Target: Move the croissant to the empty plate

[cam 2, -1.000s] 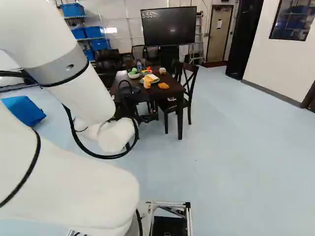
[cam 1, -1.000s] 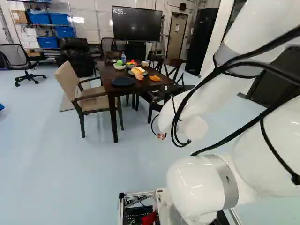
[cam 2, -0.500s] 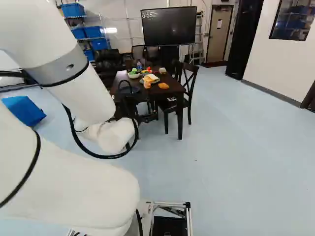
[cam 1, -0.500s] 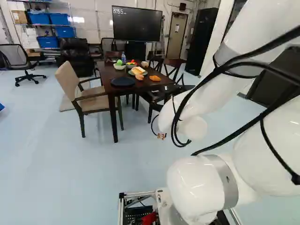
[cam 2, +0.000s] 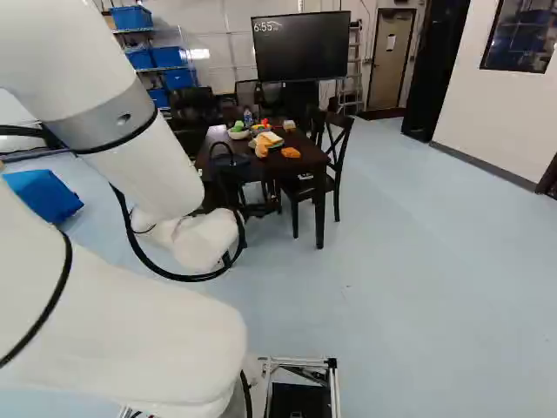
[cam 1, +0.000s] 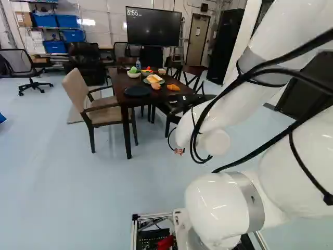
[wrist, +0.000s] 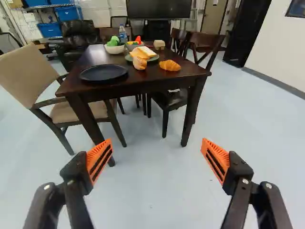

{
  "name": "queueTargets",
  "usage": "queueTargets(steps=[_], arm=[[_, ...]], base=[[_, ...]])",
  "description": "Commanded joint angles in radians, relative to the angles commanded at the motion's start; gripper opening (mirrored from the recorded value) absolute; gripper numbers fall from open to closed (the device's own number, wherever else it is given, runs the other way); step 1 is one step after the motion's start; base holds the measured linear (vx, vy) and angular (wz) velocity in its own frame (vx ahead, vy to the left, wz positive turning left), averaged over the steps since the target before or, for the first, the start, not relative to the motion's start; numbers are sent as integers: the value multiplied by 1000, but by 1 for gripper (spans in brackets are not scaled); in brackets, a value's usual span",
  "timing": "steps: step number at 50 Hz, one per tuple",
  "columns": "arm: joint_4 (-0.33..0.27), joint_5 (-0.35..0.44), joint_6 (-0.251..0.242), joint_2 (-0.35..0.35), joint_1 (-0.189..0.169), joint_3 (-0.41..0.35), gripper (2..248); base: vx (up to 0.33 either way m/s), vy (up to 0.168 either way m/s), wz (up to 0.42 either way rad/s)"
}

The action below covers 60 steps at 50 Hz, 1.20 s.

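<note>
Croissant [wrist: 169, 65] sits directly on the dark wooden surface [wrist: 143, 80], close to its near edge, in the wrist view. The dark, round plate [wrist: 104, 72] is bare and lies near the same edge, toward the beige chair [wrist: 19, 71]. A rounded piece of bread [wrist: 139, 63] stands between the plate and the croissant, just beside a greenish plate [wrist: 128, 57] that carries sliced food [wrist: 145, 52] in white and yellow.

The tool [wrist: 157, 143] is open and holds nothing, its two orange-padded fingers spread wide with pale floor [wrist: 152, 191] visible between them. The surface and everything on it are ahead of the fingertips, well apart from them.

Farther back on the surface are a white bowl [wrist: 114, 50] with something green in it, a second bowl [wrist: 135, 48] with red and yellow items, a clear bottle [wrist: 122, 34] and a small tan object [wrist: 159, 44]. A dark chair [wrist: 208, 45] stands on the croissant's side of the surface. In the left base view, the white arm [cam 1: 223, 109] reaches down and forward, its lower bend over the floor, with black cables [cam 1: 195, 138] looping around it.
</note>
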<state>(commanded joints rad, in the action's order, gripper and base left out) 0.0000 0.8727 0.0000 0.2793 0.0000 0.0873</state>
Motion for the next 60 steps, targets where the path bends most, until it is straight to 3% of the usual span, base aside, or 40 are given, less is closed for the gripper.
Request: queueTargets(steps=[60], arm=[[0, 0, 0, 0, 0, 0, 247]], base=[[193, -120, 22]])
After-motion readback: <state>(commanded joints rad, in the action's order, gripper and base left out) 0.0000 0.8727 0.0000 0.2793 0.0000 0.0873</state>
